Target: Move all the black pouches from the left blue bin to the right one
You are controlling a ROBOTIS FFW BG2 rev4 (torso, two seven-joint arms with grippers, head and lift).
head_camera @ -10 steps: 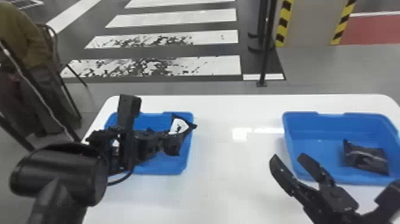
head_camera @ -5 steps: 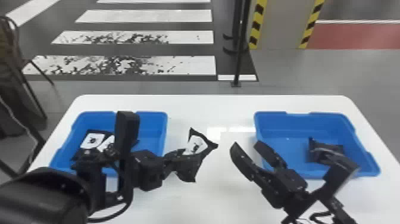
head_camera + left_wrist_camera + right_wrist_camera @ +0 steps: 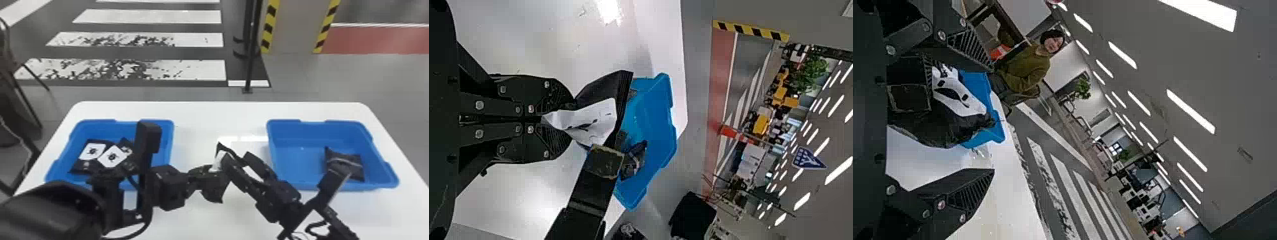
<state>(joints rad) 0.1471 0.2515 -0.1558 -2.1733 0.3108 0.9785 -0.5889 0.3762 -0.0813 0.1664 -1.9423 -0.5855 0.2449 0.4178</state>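
Over the table between the bins, my left gripper [image 3: 204, 180] is shut on a black pouch [image 3: 215, 191] with a white label. My right gripper [image 3: 239, 159] stands open around the pouch's other side. In the left wrist view, my left gripper [image 3: 569, 119] pinches the pouch [image 3: 604, 89]. In the right wrist view, my right gripper [image 3: 993, 120] has its fingers spread, the pouch [image 3: 935, 127] between them. Several pouches [image 3: 111, 156] lie in the left blue bin [image 3: 119, 128], partly hidden by the left arm. One pouch [image 3: 344, 162] lies in the right blue bin [image 3: 293, 159].
The white table [image 3: 217, 111] carries both bins, with a gap between them. The right forearm crosses before the right bin's near wall. A black pole [image 3: 250, 67] stands on the floor beyond the table.
My left gripper has carried its pouch rightward out of the left bin to mid-table. The right gripper has moved toward it, its open fingers now at the pouch. The head view has shifted.
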